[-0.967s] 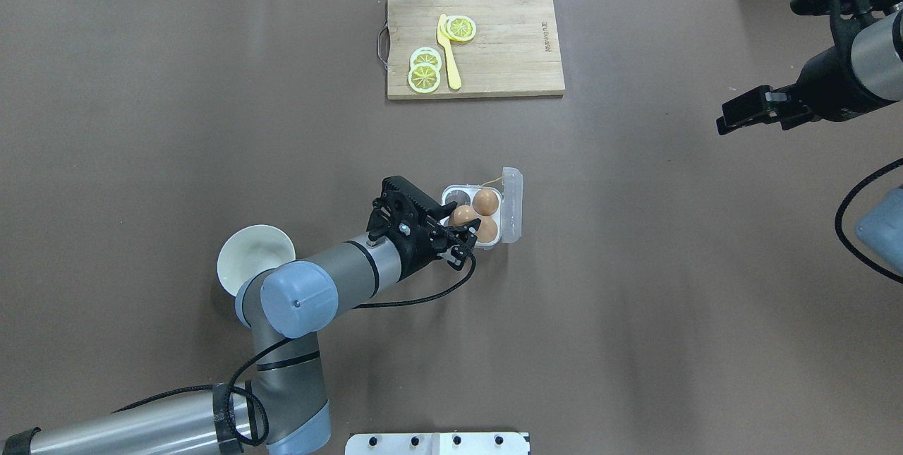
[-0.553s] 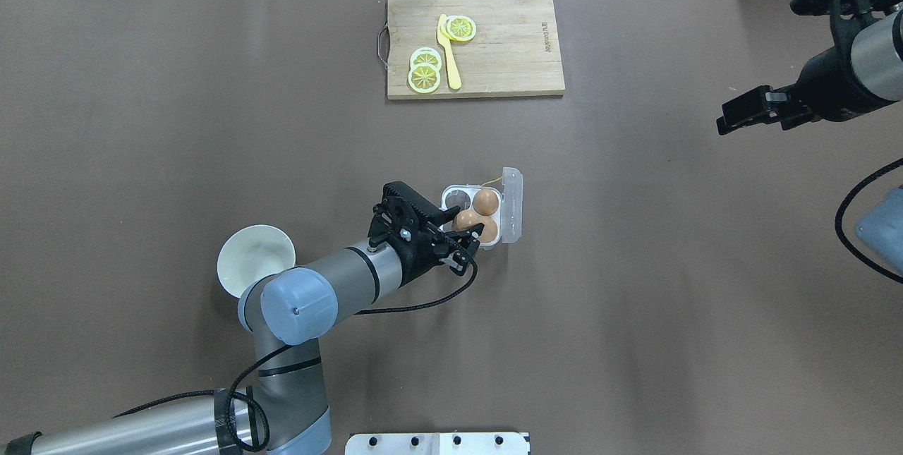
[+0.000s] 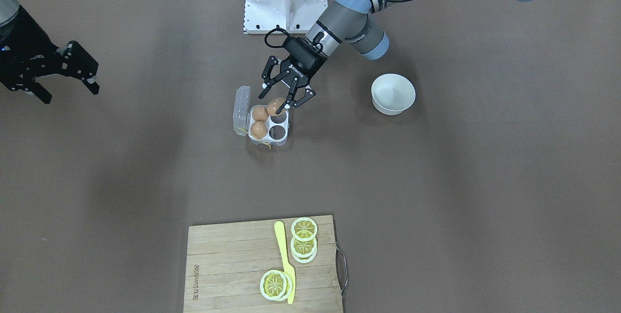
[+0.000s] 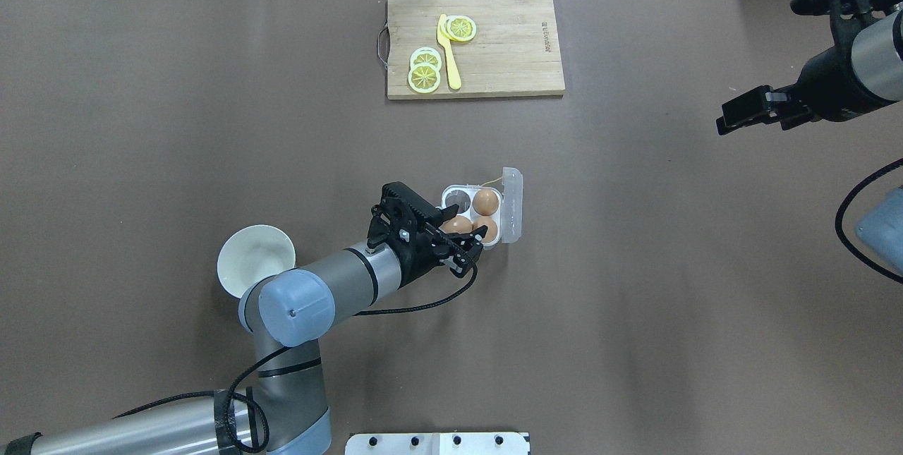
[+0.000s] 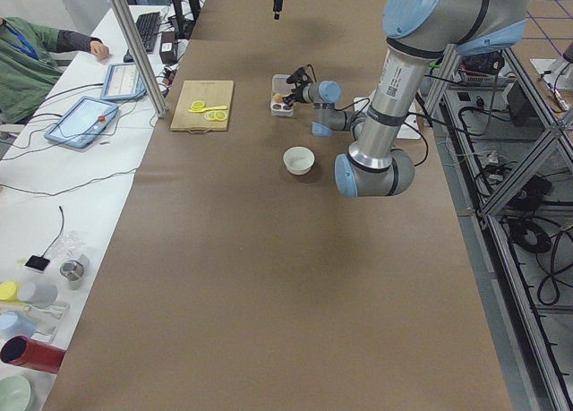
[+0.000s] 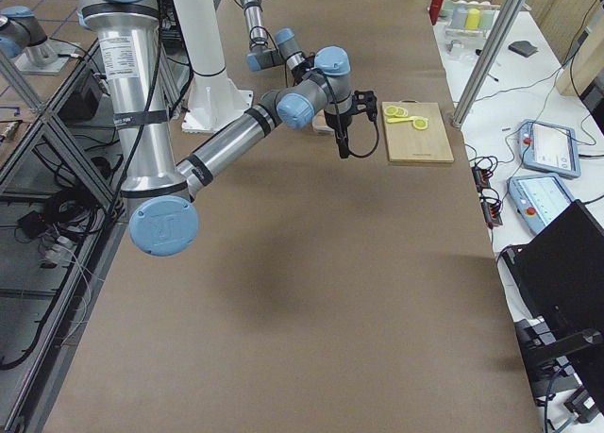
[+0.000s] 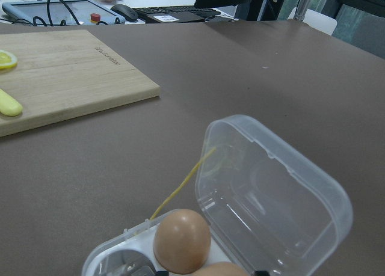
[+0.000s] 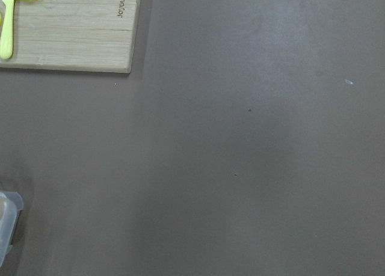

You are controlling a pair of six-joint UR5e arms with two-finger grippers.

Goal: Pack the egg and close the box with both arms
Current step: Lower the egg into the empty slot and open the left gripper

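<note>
Egg, front-facing view: the egg (image 3: 275,105) has just been let go by the left gripper (image 3: 276,103), and the fingers (image 3: 304,94) are opening around it. It rests tilted on the box cell on the robot's side that has no egg in it yet.
Box, front-facing view: the box (image 3: 285,142) stands on the table (image 3: 436,182) with its lid (image 3: 241,108) open. Two packed eggs (image 3: 260,113) fill the cells beside the lid, and one more cell (image 3: 278,132) is empty.
Right gripper, front-facing view: the right gripper (image 3: 70,94) hovers well apart from the box, fingers spread wide and holding nothing.
Egg, overhead view: one finger reaches close to a packed egg. I would open only a little more, and move away once the egg sits in the cell.
Bowl, overhead view: the white bowl (image 4: 255,255) stands near the left arm's elbow, out of the path.
Lid, left wrist view: the lid stands up beside the cells, and the yellow string (image 7: 180,189) trails out. Lift away vertically, so that nothing hooks them.
Table, right wrist view: mostly bare table, with a corner of the cutting board (image 8: 66,29).
Side views: the box is too small to judge.
</note>
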